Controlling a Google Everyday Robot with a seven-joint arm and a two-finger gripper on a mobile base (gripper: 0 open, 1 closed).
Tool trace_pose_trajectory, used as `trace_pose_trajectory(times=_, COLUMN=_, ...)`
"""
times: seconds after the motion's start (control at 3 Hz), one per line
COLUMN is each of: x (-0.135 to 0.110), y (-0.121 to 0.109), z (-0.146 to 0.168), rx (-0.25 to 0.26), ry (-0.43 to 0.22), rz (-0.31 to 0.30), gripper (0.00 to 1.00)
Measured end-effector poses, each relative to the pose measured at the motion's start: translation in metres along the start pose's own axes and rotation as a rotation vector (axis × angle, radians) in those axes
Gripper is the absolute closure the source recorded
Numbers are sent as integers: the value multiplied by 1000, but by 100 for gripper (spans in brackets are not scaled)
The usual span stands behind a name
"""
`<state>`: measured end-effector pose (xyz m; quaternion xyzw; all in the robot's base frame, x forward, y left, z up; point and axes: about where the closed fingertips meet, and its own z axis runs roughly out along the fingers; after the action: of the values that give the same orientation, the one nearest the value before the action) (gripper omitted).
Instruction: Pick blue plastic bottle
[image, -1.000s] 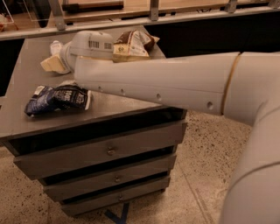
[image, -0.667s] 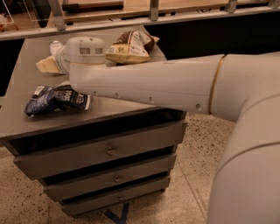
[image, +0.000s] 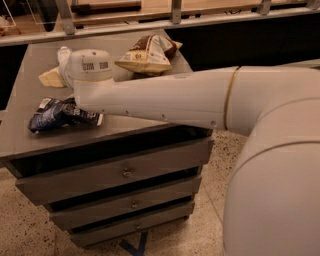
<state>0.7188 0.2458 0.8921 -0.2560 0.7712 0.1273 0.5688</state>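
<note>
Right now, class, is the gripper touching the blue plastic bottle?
Cannot tell. In the camera view the wrist hides the gripper, at the table's back left beside the blue plastic bottle; no contact or gap shows.

We count two snack bags: one dark blue bag (image: 60, 112) at the left and one tan and brown bag (image: 147, 55) at upper centre. One cabinet (image: 30, 65) has three drawers (image: 125, 172). One arm (image: 165, 100) ends in one gripper (image: 54, 72) at upper left.
</note>
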Motion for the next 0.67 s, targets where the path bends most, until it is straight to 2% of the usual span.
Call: trace_pose_trajectory(times=0.67, x=3, y=-6, z=20, rx=17, ry=-4, rz=-6, gripper=0)
